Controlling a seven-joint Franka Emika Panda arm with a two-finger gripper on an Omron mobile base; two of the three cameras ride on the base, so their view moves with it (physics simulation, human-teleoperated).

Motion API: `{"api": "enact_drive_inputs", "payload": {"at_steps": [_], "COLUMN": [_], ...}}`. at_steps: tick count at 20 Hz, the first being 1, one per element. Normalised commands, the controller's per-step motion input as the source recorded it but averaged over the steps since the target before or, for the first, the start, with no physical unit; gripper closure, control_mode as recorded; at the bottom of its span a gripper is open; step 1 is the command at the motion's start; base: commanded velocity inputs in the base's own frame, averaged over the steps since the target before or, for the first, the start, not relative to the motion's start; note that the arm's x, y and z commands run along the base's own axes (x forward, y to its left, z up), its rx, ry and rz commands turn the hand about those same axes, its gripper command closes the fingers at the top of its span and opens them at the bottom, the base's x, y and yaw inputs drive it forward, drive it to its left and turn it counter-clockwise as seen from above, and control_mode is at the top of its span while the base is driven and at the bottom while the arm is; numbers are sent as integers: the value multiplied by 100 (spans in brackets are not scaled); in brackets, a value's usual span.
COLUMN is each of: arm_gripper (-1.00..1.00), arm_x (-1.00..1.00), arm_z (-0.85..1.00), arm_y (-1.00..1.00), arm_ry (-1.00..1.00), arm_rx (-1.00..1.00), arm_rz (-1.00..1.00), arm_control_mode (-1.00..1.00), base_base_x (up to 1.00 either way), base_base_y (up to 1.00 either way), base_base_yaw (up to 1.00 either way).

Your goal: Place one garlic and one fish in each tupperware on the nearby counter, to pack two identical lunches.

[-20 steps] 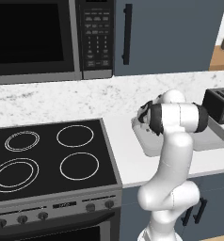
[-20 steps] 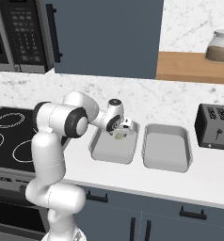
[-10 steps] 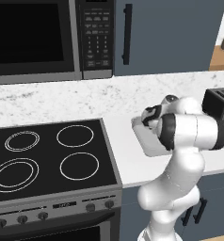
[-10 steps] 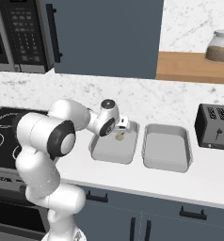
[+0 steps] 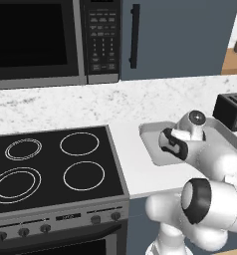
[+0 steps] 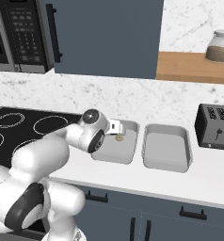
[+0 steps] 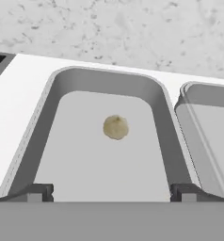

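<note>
We see the end effector (image 7: 112,193) with its two tips spread wide apart, nothing between them, hovering over the near end of the left tupperware (image 7: 48,101). In the right base view the end effector (image 6: 117,127) appears at the middle of that tray's (image 6: 129,157) back rim.

Just ahead of the tips, one cream-beige garlic (image 7: 116,127) lies loose on the tray floor, apart from every wall; we also note it as a small pale spot (image 6: 119,138) below the end effector in the right base view.

To the right of the end effector stands the second tupperware (image 7: 198,94), its rim close beside the first; its floor (image 6: 166,149) looks bare.

Both trays rest on the white marble-look worktop (image 6: 212,181). Further right of the end effector is a dark toaster (image 6: 216,126); to its left, the black stove (image 5: 51,167).
</note>
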Motion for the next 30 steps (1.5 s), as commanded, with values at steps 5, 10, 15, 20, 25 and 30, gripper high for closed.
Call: {"api": "enact_drive_inputs", "payload": {"at_steps": [5, 10, 15, 20, 25, 30], "arm_gripper": [-100, -100, -100, -100, -100, -100], "arm_x": [-76, -90, -100, -94, -80, -12], "arm_z": [100, 67, 48, 40, 8, -59], "arm_y": [16, 24, 59, 15, 1, 17], "arm_ry": [-8, -1, -22, -20, -4, 0], "arm_rx": [-4, 4, -15, 9, 31, 24], "arm_rz": [0, 0, 0, 0, 0, 0], "arm_control_mode": [-100, -100, -100, -100, -100, -100], "base_base_x": [0, 0, 0, 0, 0, 0], "base_base_y": [0, 0, 0, 0, 0, 0], "base_base_yaw": [0, 0, 0, 0, 0, 0]}}
